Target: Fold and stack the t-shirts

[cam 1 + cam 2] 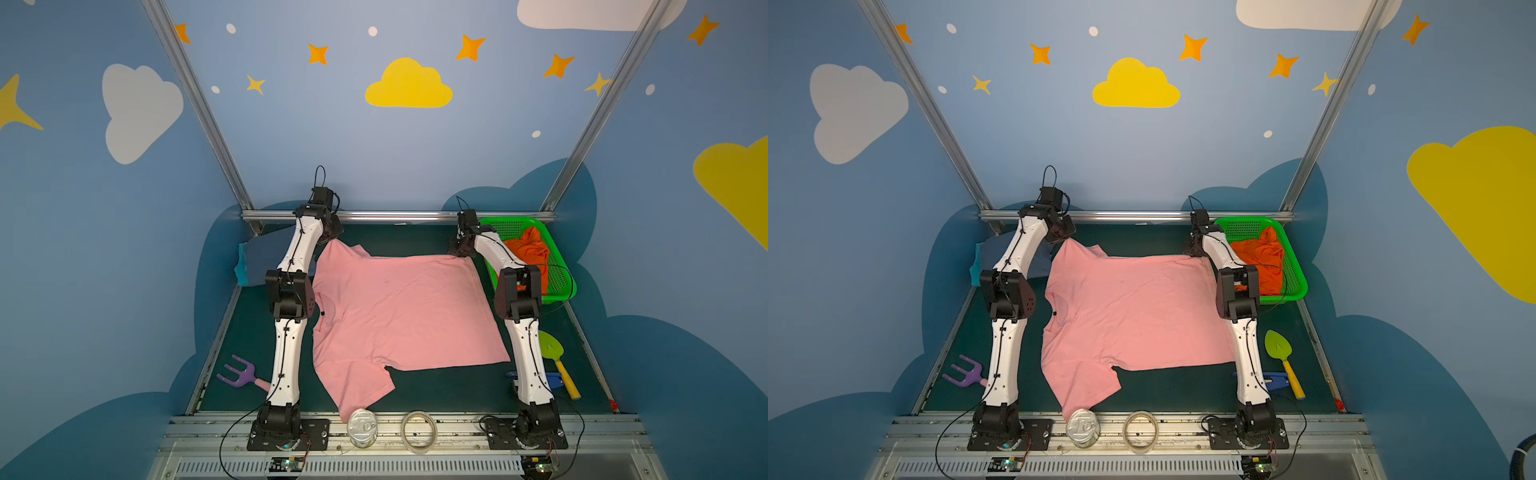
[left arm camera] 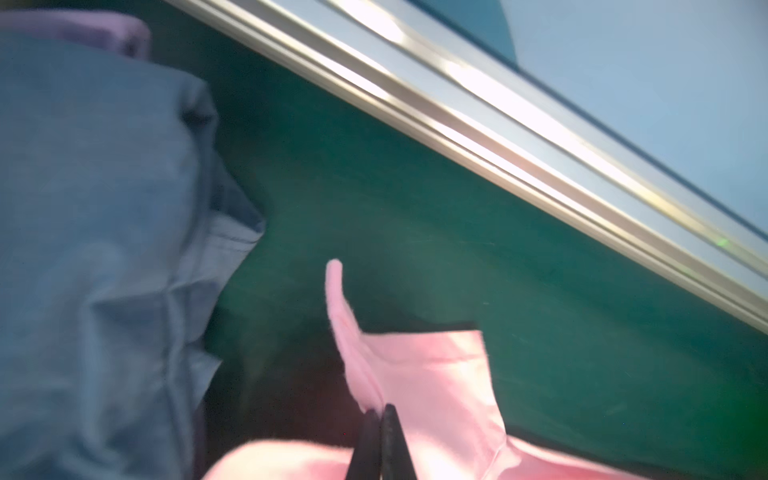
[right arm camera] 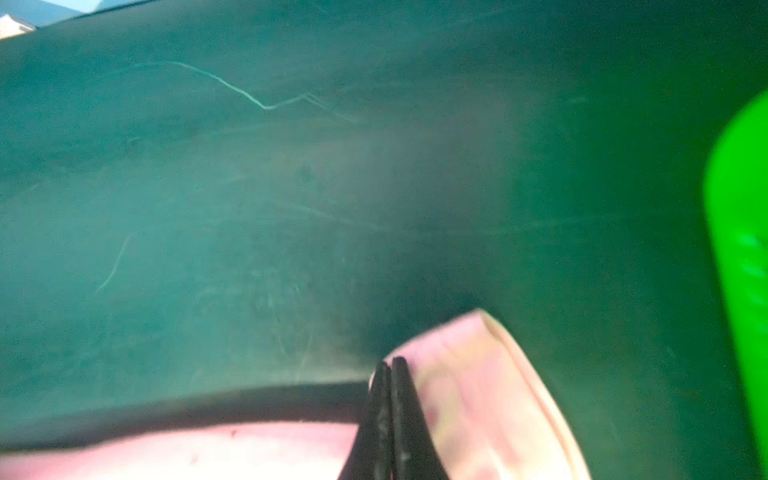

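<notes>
— Step in hand?
— Gripped for the first fold. Clamped pink t-shirt (image 1: pixel 395 311), spread mid-frame, at its upper edge: left gripper (image 2: pixel 380 409) on sleeve, right gripper (image 3: pixel 390 363) on hem corner.
— Next?
— Likely called for lifting both corners together, toward lower frame.

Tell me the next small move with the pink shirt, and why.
Probably lift both claws together a little, to start bringing the far edge over toward the near one. The left claw is shut on the far sleeve of the pink t-shirt, the right claw is shut on its far hem corner, and the rest lies spread flat.
</notes>
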Motion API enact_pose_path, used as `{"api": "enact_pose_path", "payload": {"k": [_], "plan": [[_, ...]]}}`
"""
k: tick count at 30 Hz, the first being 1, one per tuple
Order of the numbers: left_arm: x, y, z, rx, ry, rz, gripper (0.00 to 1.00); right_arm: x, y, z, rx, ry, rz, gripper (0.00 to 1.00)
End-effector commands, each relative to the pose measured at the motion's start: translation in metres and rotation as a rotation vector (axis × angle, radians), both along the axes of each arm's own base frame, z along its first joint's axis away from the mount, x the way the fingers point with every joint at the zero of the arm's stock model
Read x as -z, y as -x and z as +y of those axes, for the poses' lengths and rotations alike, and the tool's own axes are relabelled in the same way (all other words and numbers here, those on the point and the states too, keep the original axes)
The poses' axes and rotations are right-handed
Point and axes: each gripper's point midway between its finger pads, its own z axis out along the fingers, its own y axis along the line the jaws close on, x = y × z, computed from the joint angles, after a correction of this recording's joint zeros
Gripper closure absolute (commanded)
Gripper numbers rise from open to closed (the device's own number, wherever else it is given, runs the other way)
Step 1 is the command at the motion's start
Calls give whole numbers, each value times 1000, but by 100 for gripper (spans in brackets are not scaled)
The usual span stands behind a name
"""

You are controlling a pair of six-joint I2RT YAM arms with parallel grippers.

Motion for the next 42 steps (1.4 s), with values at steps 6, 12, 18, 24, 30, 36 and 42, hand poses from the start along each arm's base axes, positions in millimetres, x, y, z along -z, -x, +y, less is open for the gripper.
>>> {"api": "enact_pose_path", "payload": {"k": [6,12,18,24,30,36,42], "plan": [[-34,46,4,-42,16,-9,96,-72,9,-3,11,-56,-122,100],[-28,86,-7,-38,25,22,96,-80,38,-9,70,-68,-28,100],[-4,133,-16,-52,-3,95,96,-71,71,-9,64,-60,49,100],[13,179,-19,-65,-28,150,96,-65,97,-17,62,-55,69,100],[31,222,-25,-35,-93,228,96,-58,119,-22,61,-37,100,100],[67,252,-25,-45,-82,313,96,-47,133,-30,86,-13,121,100],[91,266,-33,-19,-106,375,93,-34,148,-32,102,-16,161,100]]}}
